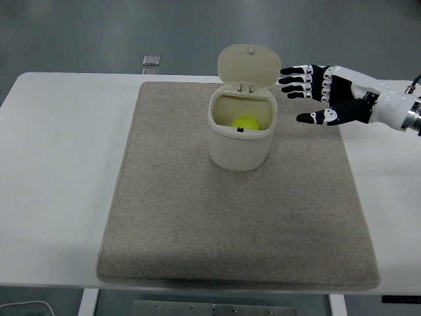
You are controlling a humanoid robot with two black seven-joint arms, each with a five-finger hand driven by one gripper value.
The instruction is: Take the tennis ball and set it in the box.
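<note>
A yellow-green tennis ball point(245, 122) lies inside the cream box point(239, 148), which stands on the mat with its hinged lid point(248, 65) tipped up at the back. My right hand point(304, 97) hovers to the right of the box, a short gap from its rim, fingers spread and empty. The left arm does not show.
A grey felt mat point(237, 217) covers most of the white table point(59, 171). A small grey square object point(151, 61) lies at the table's far edge, behind the mat's left corner.
</note>
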